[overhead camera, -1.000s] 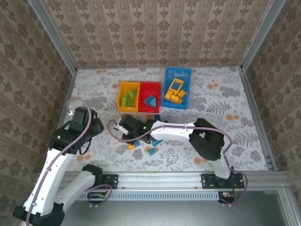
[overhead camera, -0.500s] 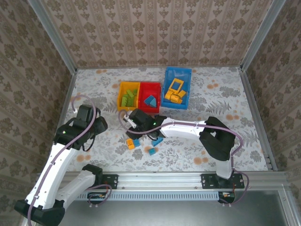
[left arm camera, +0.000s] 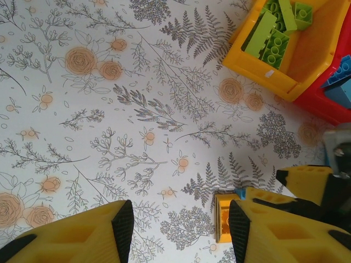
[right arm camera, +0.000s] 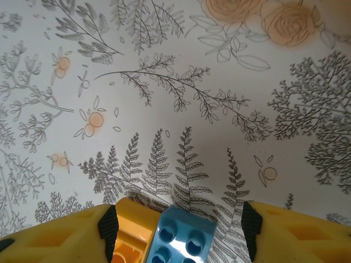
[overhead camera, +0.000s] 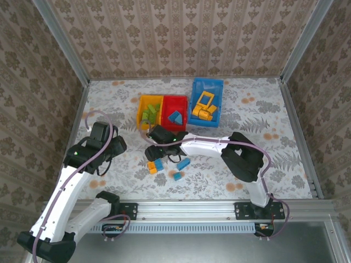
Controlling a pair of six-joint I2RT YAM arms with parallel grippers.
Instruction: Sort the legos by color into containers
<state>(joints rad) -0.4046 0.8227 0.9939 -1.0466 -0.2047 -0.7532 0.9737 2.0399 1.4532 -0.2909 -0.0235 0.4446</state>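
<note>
Right pincer [right arm camera: 176,222]: jaws wide apart, gripping nothing. The orange brick [right arm camera: 130,233] and light-blue brick [right arm camera: 184,241] sit touching side by side on the surface [right arm camera: 164,109], between the fingers. There's a visible gap between the blue one and the pad beside it.

Left pincer [left arm camera: 181,224]: partly open, empty, hovering over bare surface short of the bins.

Top view: two more blue bricks [overhead camera: 183,163] lie loose just beside that pair. The yellow bin [overhead camera: 140,112] holds greens, the red bin [overhead camera: 175,97] holds blues, and the blue bin [overhead camera: 207,81] holds yellow-orange pieces.

Handling, my read: the bricks are light, rigid, smooth plastic, so no crush risk, but the side walls are slick and a brick can squirt out or twist if pinched off-centre. Take one brick across its two flat side walls, low and centred, not on the studs. Closing from here probably clamps both colours together, so shift to straddle one. Orange would go to the blue bin, light-blue to the red.
</note>
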